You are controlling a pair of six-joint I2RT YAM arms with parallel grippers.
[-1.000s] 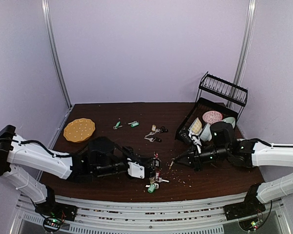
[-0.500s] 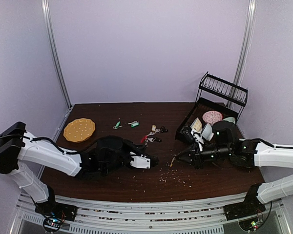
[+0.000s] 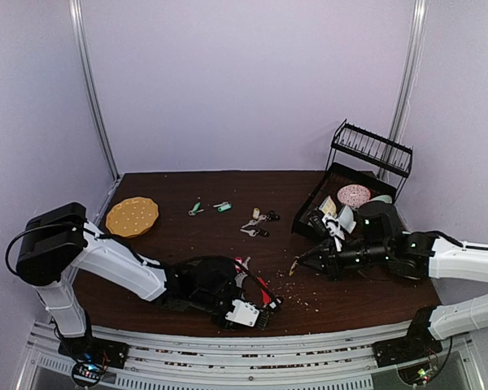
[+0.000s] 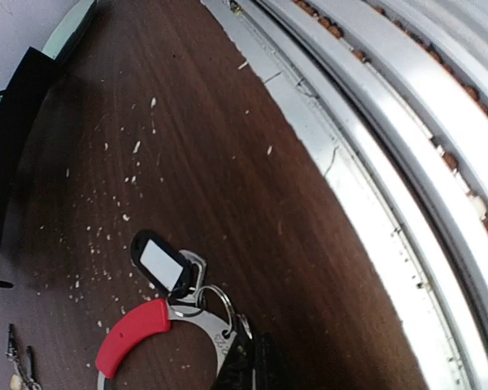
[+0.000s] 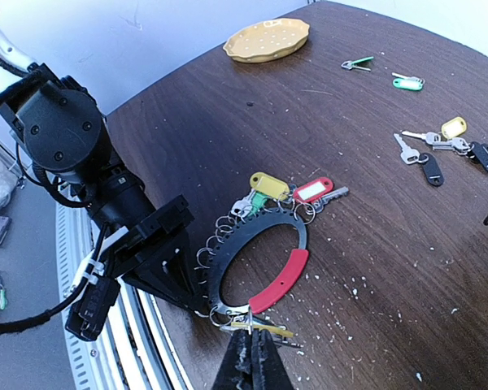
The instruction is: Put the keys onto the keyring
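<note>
The dark desk [image 3: 187, 244] carries the keyring [image 5: 281, 280] by its near edge, held in the clamped-shut left tool [image 5: 191, 288]. The right tool [image 5: 250, 348] is pinched shut on a thin yellowish key [image 5: 270, 330] beside the ring. Tagged keys [image 5: 268, 185] hang on the ring's far side.

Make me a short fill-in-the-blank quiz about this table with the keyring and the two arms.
The keyring has one coloured arc, which is ____.
The left gripper is shut on the ____.
The dish rack stands on the robot's ____ side.
Missing words: red; keyring; right.
</note>
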